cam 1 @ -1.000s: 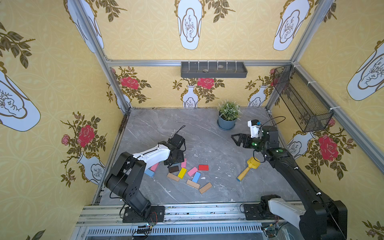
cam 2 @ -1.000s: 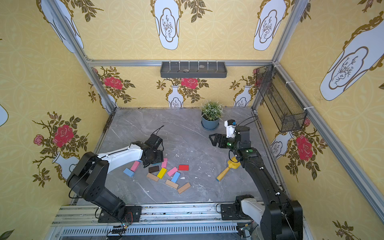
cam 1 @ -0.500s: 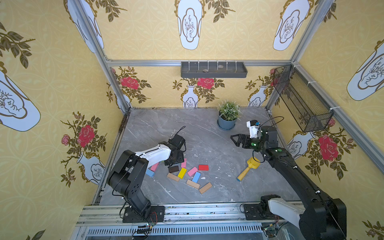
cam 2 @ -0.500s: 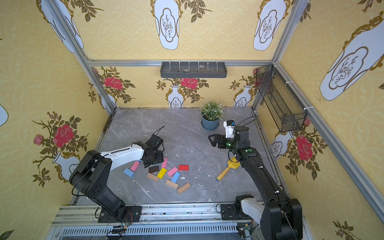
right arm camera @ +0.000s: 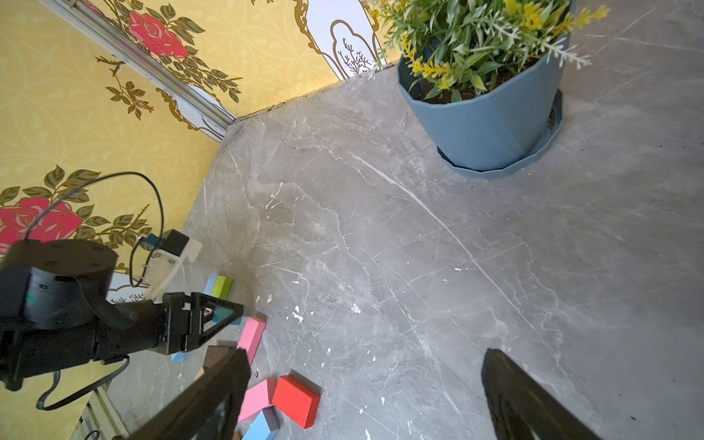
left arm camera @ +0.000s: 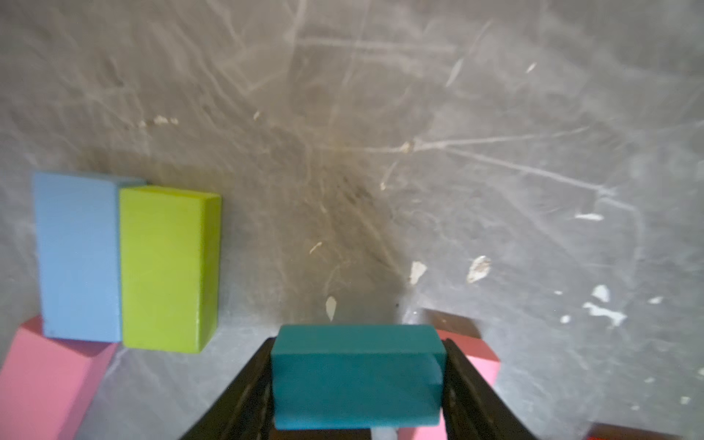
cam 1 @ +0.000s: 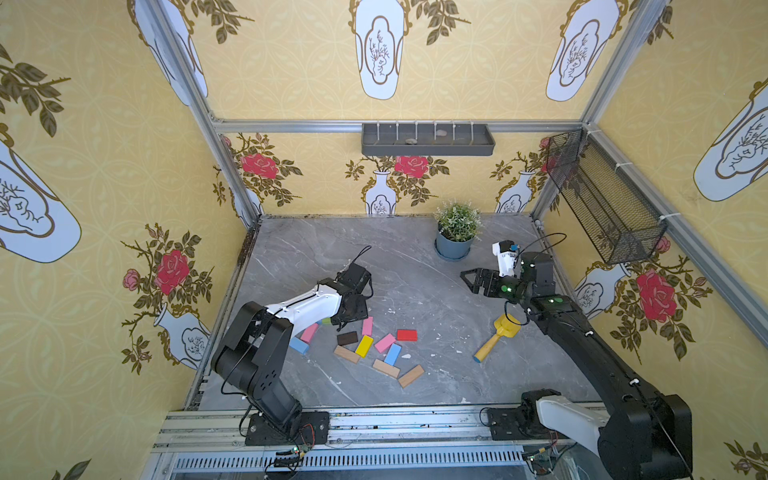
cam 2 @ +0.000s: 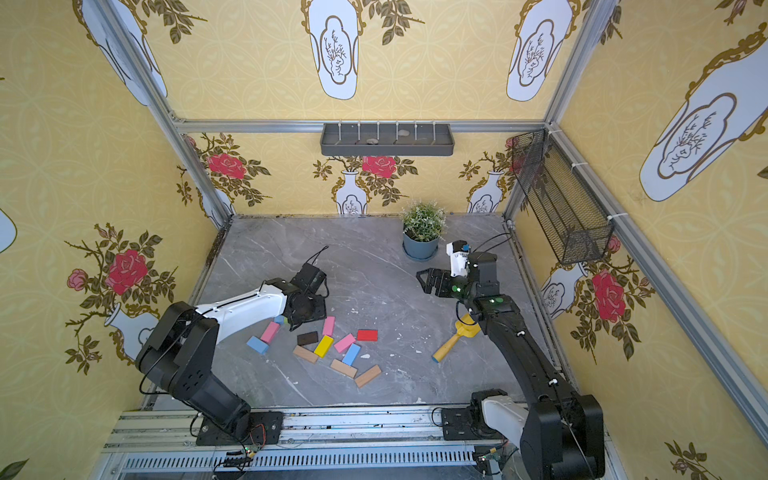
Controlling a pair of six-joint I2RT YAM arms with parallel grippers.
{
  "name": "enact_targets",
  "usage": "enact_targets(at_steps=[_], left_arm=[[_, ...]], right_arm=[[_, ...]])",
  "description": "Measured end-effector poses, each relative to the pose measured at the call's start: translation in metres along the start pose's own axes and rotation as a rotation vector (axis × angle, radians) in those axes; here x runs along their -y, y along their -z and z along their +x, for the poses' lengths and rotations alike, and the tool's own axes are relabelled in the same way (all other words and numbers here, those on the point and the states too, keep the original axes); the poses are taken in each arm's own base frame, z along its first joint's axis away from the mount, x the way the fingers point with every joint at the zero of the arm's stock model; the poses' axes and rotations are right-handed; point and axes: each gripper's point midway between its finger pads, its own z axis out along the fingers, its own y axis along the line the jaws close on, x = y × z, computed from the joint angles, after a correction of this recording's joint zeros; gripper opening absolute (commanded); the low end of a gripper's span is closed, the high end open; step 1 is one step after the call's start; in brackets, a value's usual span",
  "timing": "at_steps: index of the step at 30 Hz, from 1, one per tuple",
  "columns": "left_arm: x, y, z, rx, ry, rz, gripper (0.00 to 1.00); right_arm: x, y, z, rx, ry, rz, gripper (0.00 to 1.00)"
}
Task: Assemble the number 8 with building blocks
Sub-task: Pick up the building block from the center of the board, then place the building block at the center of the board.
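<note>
The teal block [left arm camera: 358, 384] sits clamped end to end in the left gripper [left arm camera: 360, 346], left of centre in a top view beside the loose blocks [cam 1: 365, 345], likely for carrying off to build, while the right gripper [cam 1: 467, 282] hangs open, clear.

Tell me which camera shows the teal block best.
The left wrist view: the teal block sits large inside the left tool. The right wrist view catches only a sliver behind that tool. Both top views hide it under the left arm.
</note>
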Motion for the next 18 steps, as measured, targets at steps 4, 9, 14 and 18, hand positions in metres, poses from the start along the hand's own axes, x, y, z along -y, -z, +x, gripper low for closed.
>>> enact_targets(at_steps=[4,9,14,18], left_arm=[[0.015,0.018,-0.026,0.057,-0.012,0.027,0.52],[0.036,0.028,-0.054,0.092,-0.034,0.048,0.51],[0.055,0.023,-0.075,0.096,-0.079,0.052,0.52],[0.067,0.015,-0.087,0.086,-0.113,0.045,0.52]], right_arm=[[0.000,0.000,0.000,-0.002,-0.001,0.000,0.98],[0.000,-0.001,0.001,-0.003,0.000,-0.001,0.98],[-0.002,-0.001,0.001,-0.006,0.002,-0.005,0.97],[-0.002,-0.001,0.002,-0.007,0.001,-0.005,0.98]])
